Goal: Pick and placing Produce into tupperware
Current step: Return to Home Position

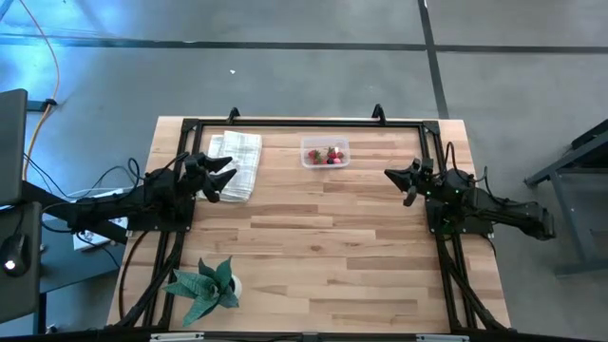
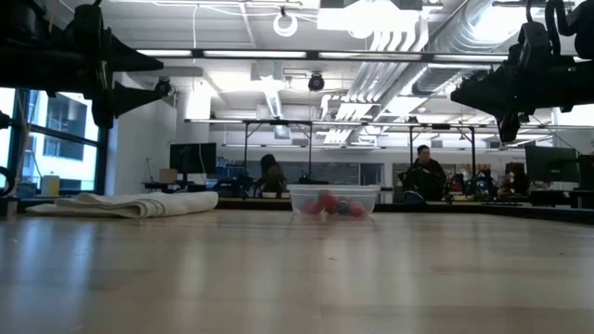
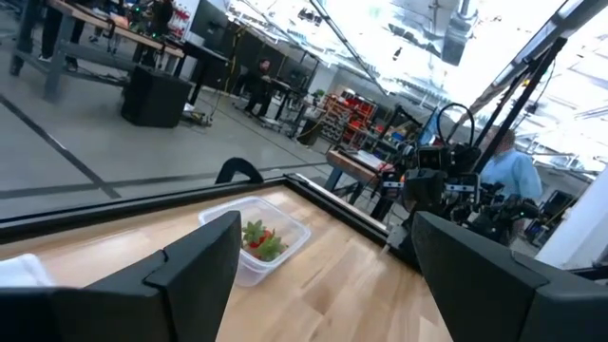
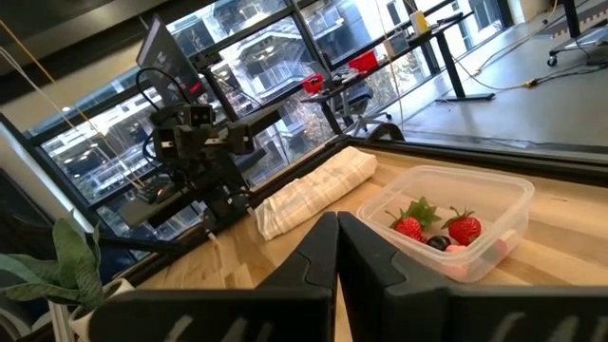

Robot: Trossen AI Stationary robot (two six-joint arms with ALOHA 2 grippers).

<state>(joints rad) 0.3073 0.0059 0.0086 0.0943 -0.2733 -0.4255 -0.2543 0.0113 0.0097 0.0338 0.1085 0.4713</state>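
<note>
Seemingly at the homing step, with berries (image 1: 328,156) in the container (image 1: 305,152), left jaws released, right jaws clenched on nothing, both raised at opposite table (image 1: 323,237) edges; next, just parking safely.

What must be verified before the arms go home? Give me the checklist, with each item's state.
1. Produce inside the tupperware: ok, red pieces lie in it.
2. No produce left on the table: ok, none seen.
3. Left gripper empty: ok, open, raised over the white cloth.
4. Right gripper empty: ok, shut on nothing, raised near the table's right side.
5. Both grippers apart from the tupperware: ok.
6. Number of pieces inside: cannot tell.
</note>
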